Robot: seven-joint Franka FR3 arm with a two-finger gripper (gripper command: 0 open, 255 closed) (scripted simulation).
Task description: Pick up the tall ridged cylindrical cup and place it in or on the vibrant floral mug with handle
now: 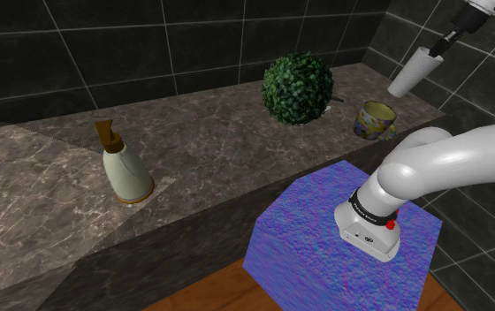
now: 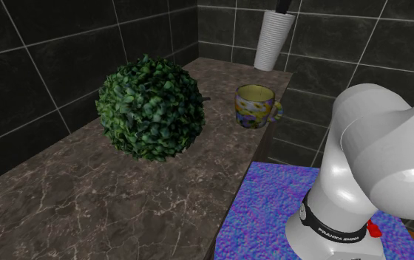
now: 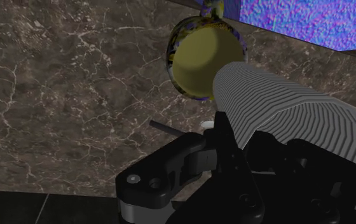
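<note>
Black jaws of the gripper (image 1: 437, 49) pinch one end of the white ridged cup (image 1: 416, 69), which hangs tilted in the air above the flowery mug (image 1: 375, 119) with a yellow inside, standing on the brown stone counter (image 1: 210, 159) near a round green bush (image 1: 298, 87).
</note>
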